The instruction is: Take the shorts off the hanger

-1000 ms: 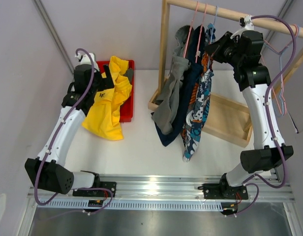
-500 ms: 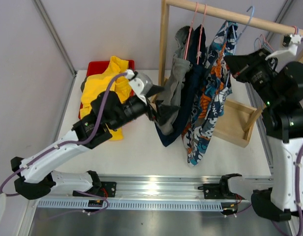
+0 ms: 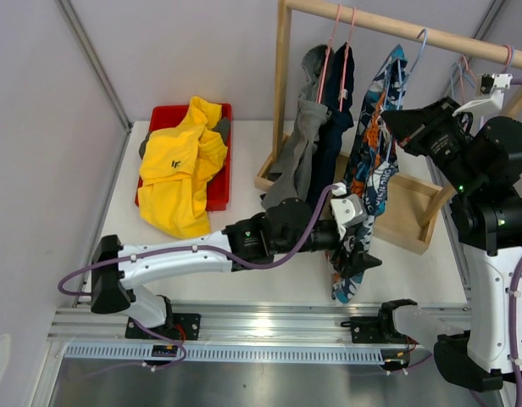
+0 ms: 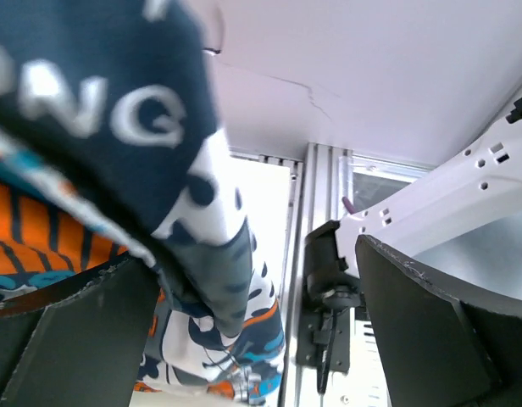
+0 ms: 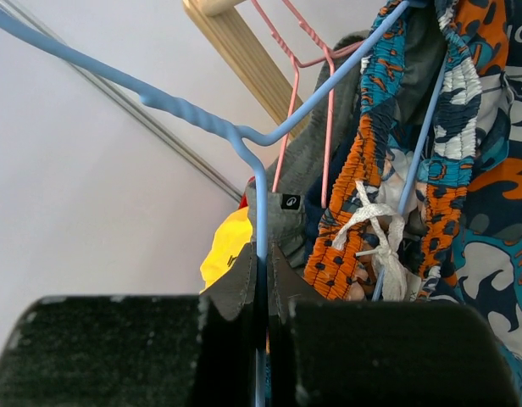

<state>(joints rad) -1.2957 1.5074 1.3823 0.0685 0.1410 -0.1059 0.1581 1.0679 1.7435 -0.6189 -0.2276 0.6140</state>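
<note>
Left claw (image 3: pixel 356 253): we see it spread wide, low in front of the wooden rack (image 3: pixel 283 93). Its fingers (image 4: pixel 70 339) stand either side of the lower end of the cartoon-print shorts (image 3: pixel 373 161), and the fabric hangs between them unpinched.
Right claw (image 5: pixel 261 292): we find it closed tight on the thin wire of the blue hanger (image 5: pixel 244 134), just under the rack's top rail, toward its right half.
Cartoon-print shorts: they hang from the blue hanger, the waistband beside the right claw and the legs trailing down in front of the rack's base frame.
Blue hanger hook: it sits up at the rack's rail; we cannot tell whether it bears on the wood.
Grey shorts (image 3: pixel 297 157): on a pink hanger (image 3: pixel 327 51) at the left end of the rack's rail, close to its post.
Navy shorts (image 3: pixel 334 127): on the rack just right of the grey pair, touching it.
Yellow shorts (image 3: pixel 180 170): heaped over the red bin (image 3: pixel 220 182), well left of the rack.
Counter (image 3: pixel 240 174): white, carrying the rack and the bin.
</note>
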